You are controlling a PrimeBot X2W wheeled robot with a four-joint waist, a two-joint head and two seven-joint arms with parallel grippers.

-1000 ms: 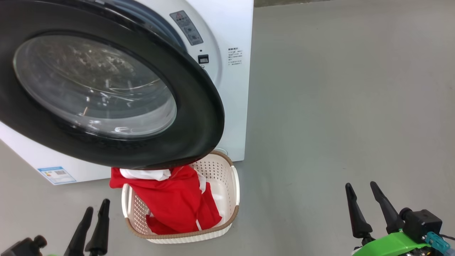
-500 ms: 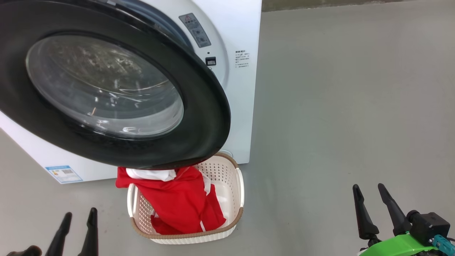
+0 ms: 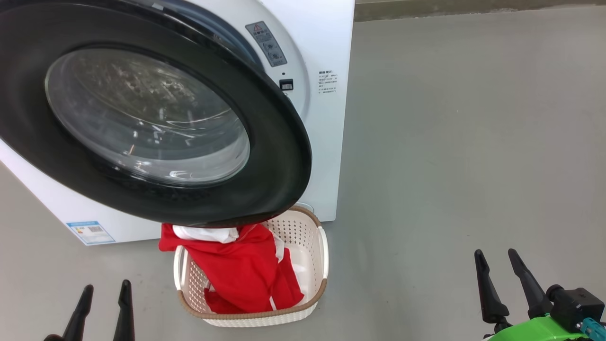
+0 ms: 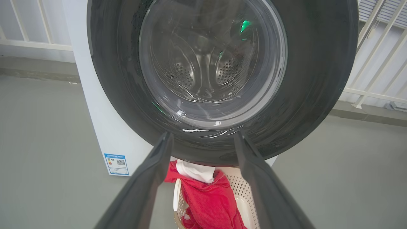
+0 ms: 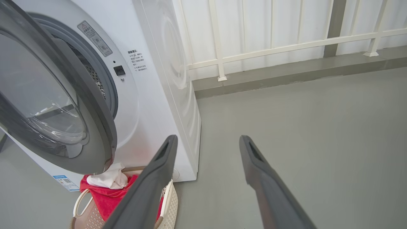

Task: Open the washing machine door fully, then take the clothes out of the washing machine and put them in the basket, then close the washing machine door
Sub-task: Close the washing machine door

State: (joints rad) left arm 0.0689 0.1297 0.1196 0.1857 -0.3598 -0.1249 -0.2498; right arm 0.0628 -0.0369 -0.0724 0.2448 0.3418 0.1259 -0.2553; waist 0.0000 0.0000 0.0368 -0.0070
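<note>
Since the small cream perforated plastic basket (image 3: pixel 293 229) was parked right against the front of the big white front-loading washing machine (image 3: pixel 326 47), you only had a short haul from drum to basket. The bright red garments with white stripes (image 3: pixel 246 270) sat inside it, a white cloth piece (image 3: pixel 203 233) on top at the back, one red corner flopped over the left rim. Through the glass in the left wrist view the steel drum (image 4: pixel 203 73) looked empty to me. The large round door with the glossy black rim (image 3: pixel 151 118) hung partway open, its lower edge over the basket's back end. Your left gripper (image 3: pixel 106 286) and right gripper (image 3: pixel 494 253) were both high over the grey floor (image 3: pixel 450 142), fingers apart, holding nothing. I'd guess closing the door was all that was left, and that draped corner sat close under its swing.
</note>
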